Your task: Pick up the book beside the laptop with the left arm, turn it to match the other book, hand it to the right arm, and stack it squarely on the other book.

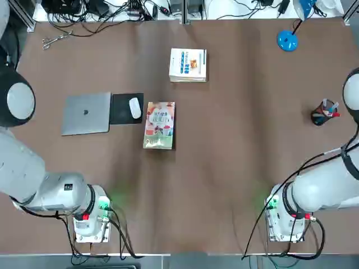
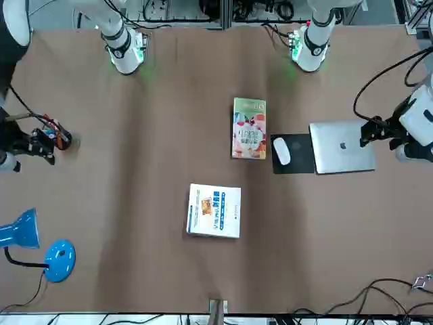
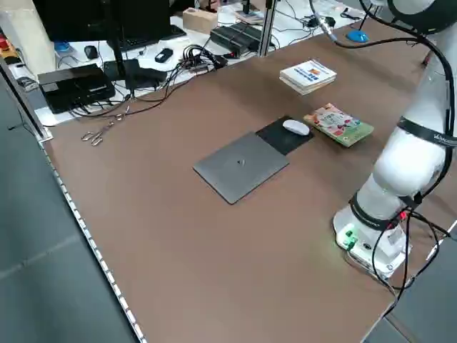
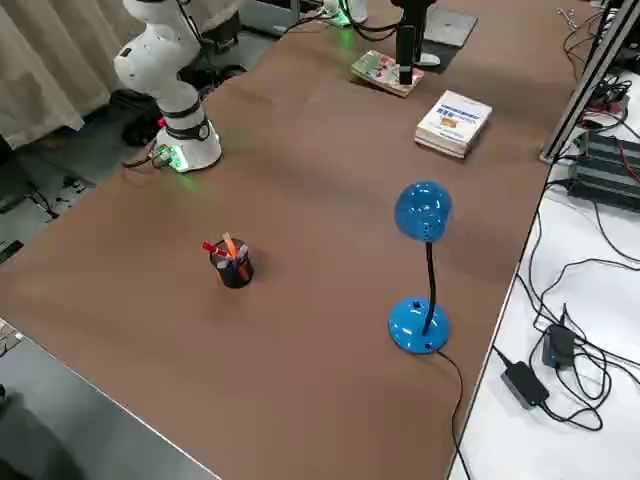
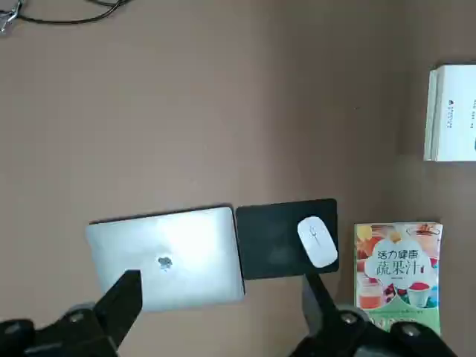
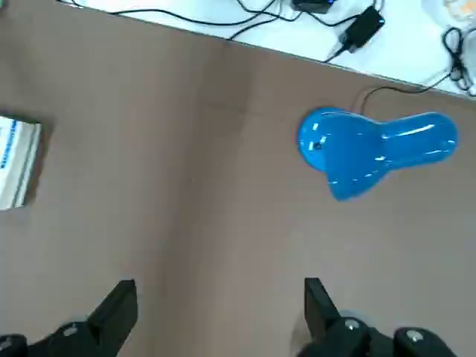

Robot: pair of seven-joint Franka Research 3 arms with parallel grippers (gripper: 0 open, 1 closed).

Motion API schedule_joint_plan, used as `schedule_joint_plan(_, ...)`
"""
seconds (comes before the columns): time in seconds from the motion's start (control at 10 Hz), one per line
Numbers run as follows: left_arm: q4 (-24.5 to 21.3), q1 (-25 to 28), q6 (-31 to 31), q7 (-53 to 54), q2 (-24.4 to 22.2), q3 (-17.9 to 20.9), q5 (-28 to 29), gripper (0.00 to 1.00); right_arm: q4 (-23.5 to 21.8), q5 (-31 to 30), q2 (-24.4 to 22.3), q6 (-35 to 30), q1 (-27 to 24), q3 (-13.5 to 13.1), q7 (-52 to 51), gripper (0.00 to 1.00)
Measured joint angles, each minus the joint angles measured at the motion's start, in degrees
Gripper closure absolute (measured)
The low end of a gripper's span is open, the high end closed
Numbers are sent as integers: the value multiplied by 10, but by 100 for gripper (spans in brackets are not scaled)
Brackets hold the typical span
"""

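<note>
The green-bordered book point(image 1: 160, 124) lies flat beside the black mouse pad point(image 1: 126, 108), which sits against the closed silver laptop point(image 1: 85, 113). The white other book point(image 1: 188, 65) with blue lettering lies farther back, turned a different way. My left gripper point(image 5: 222, 297) hangs open and empty high over the laptop point(image 5: 167, 256), with the book point(image 5: 398, 271) off to one side. From the front, the left gripper point(image 2: 369, 132) shows at the laptop's outer edge. My right gripper point(image 6: 217, 305) is open and empty, high over bare table near the blue lamp point(image 6: 372, 149).
A white mouse point(image 1: 134, 107) rests on the mouse pad. A pen cup point(image 1: 324, 113) stands at the right side and the blue desk lamp point(image 1: 288, 40) at the back right. Scissors point(image 1: 53, 40) and cables lie along the back edge.
</note>
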Motion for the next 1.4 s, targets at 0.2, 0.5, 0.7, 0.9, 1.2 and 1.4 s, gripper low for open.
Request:
schedule_joint_plan(0.2, 0, -2, 0, 5, 0, 1, 0, 4, 0, -45, -2, 0, 1, 2, 0, 1)
schedule_joint_plan(0.5, -5, -9, -2, -12, 2, 1, 0, 2, 4, -42, -4, 0, 5, 7, 0, 1)
schedule_joint_plan(0.7, -28, -9, -14, -13, 0, 3, -41, 4, 8, -23, -6, 0, 5, 7, 0, 1)
schedule_joint_plan(0.9, -97, -9, 15, -13, -31, 4, -91, 6, 8, -20, -6, 0, 6, 8, 0, 1)
schedule_joint_plan(1.2, -271, -19, 67, -13, -120, 4, -147, 5, 8, -19, -6, 0, 6, 9, 0, 1)
schedule_joint_plan(1.4, -421, -25, 156, -9, -178, -3, -198, 3, 8, -18, -6, 0, 7, 10, 0, 1)
